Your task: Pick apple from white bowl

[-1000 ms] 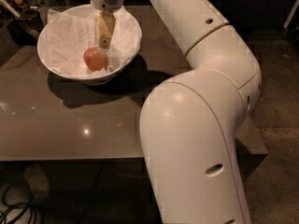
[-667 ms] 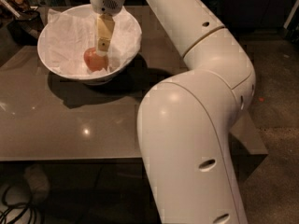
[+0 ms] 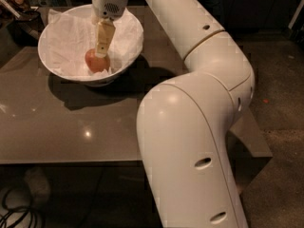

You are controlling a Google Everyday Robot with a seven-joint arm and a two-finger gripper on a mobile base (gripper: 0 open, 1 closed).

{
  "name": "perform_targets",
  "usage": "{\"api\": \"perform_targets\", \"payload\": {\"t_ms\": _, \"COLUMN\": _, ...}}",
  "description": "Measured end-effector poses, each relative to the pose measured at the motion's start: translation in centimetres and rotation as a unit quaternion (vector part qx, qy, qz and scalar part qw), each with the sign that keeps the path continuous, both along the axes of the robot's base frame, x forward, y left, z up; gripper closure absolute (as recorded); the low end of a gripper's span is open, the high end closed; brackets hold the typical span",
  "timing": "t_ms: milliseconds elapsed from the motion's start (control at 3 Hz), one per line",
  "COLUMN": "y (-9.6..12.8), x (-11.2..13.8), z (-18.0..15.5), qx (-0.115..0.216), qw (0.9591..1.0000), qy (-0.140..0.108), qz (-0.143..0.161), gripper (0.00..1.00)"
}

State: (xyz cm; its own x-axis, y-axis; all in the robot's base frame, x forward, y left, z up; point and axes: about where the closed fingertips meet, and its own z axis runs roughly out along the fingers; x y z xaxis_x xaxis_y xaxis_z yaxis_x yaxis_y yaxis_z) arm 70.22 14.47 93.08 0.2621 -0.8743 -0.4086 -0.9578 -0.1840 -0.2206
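Observation:
The apple (image 3: 96, 62), reddish-orange, lies in the near right part of the white bowl (image 3: 57, 27), which is lined with crumpled white paper and stands at the table's back left. My gripper (image 3: 101, 52) reaches down into the bowl from above. Its tip is right at the top of the apple, touching it or nearly so. The apple rests on the paper.
The grey glossy table (image 3: 71, 127) has its front edge near the frame's lower left. Dark objects (image 3: 21, 6) sit behind the bowl at the far left. My white arm (image 3: 190, 127) fills the right half. Cables (image 3: 19, 213) lie on the floor below the table.
The gripper has come down a little closer onto the apple. The arm's elbow has shifted slightly left. The apple and bowl have not moved.

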Motion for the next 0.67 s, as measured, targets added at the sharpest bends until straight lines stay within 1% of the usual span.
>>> {"api": "perform_targets", "payload": {"t_ms": 333, "y": 0.35, "x": -0.01, "z": -0.47, "qx": -0.001, "qw": 1.0, "qy": 0.007, "qz": 0.003, "gripper": 0.17}}
{"api": "perform_targets", "payload": {"t_ms": 667, "y": 0.7, "x": 0.07, "z": -1.36, "qx": -0.001, "qw": 0.9998, "qy": 0.018, "qz": 0.006, "gripper": 0.19}}
